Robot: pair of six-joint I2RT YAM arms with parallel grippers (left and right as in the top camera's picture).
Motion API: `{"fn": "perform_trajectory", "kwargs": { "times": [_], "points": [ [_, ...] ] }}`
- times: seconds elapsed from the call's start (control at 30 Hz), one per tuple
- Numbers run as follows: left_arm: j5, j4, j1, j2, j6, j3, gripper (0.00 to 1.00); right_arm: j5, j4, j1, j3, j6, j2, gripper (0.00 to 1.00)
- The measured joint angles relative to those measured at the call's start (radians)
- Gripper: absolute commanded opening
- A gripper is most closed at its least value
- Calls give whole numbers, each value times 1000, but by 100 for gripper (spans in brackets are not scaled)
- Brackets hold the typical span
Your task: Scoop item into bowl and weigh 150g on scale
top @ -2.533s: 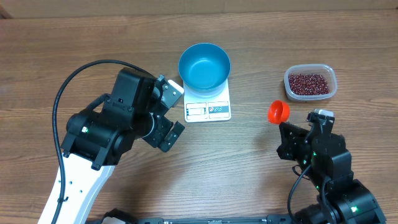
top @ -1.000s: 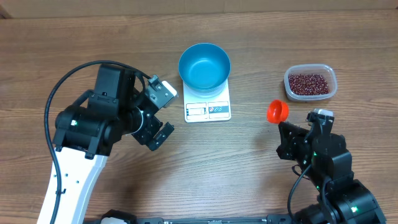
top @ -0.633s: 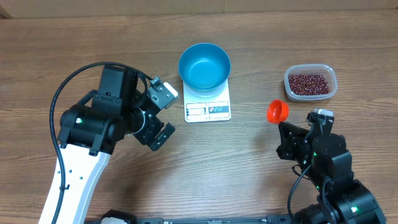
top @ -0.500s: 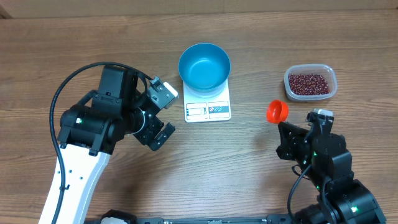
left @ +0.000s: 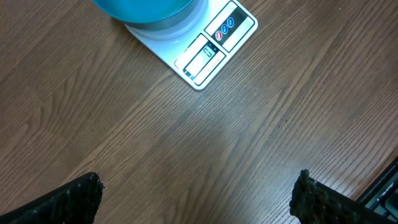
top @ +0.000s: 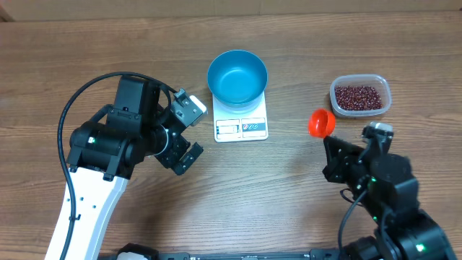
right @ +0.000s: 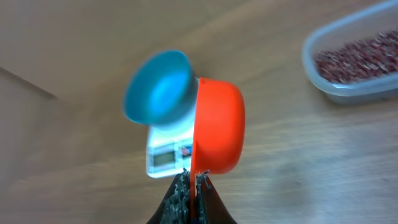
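1. Overhead view: the left end effector (top: 193, 132) has barely moved beside the scale (top: 242, 127) over the last few seconds. It now hangs motionless above bare desk (top: 281, 195), fingers spread wide and holding nothing.
   - The right end effector (top: 328, 143) has only just begun to move. It has shifted slightly toward the clear container (top: 360, 94), carrying an orange-red scoop (top: 321, 123).
   - The blue bowl (top: 237, 77) sits on the scale's far half, and no beans show in it. The red-brown beans (top: 357, 94) all lie in the container, to the right of the scale.
2. Left wrist view: the two dark fingertips stand far apart at the lower corners, with only wood grain between them. The scale (left: 214, 53) and the bowl's edge (left: 146, 9) are at the top, well clear.
3. Right wrist view: the fingers are pressed together, pinching the scoop (right: 217, 127) by its handle. The cup is tipped on its side.
   - The picture is smeared by motion. The bowl (right: 158, 87) and scale (right: 166, 155) lie behind the scoop, and the beans (right: 357, 56) are at upper right.
   - Judged from this, the way is cleared and the first scoop is starting. Weighing has not begun.
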Motion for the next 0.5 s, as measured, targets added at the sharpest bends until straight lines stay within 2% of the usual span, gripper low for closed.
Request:
{"fn": "perform_trajectory", "kwargs": {
  "times": [0.23,0.5],
  "points": [
    [0,0,0,0,0,0,99,-109,-2,0,57,127,-2,4],
    [0,0,0,0,0,0,100,-188,-28,0,57,168,-2,4]
  ]
}}
